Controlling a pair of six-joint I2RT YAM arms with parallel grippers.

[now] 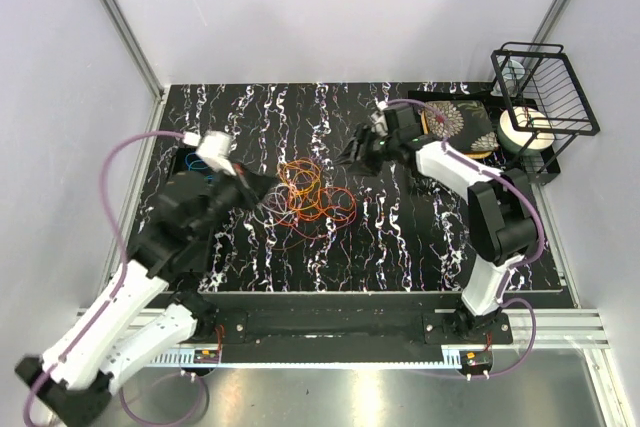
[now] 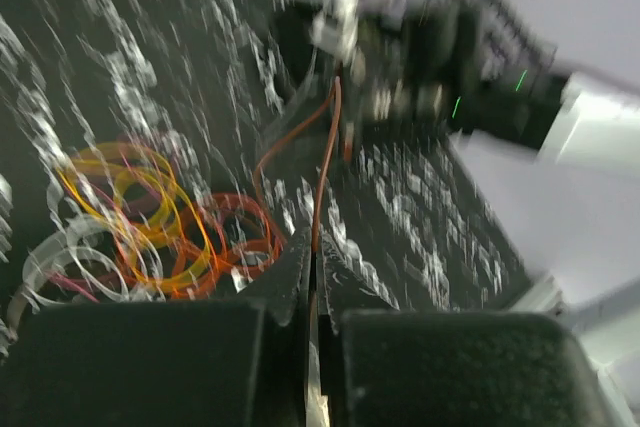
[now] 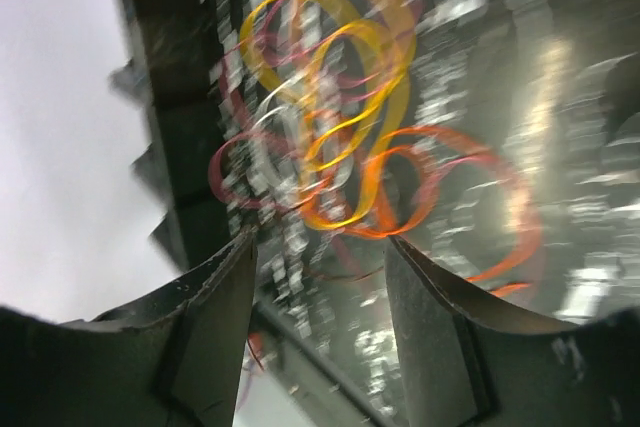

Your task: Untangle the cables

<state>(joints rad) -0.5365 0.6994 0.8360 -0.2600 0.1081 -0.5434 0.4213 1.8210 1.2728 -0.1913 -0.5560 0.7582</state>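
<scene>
- Spanning the scene, the black marbled counter point(image 1: 420, 237) carries the cables point(image 1: 312, 199) in one loose heap at its middle, between the two arms.
- Left claw point(image 2: 310, 252) is clamped shut on one orange cable point(image 2: 326, 147), which runs away from the heap toward the other arm.
- Right claw point(image 1: 352, 157) hangs near the heap's far right side, jaws apart, holding nothing.
- Step in hand, I judge: drawing one strand free. Next calls for pulling it sideways, clear of the loops, without dragging the heap.
</scene>
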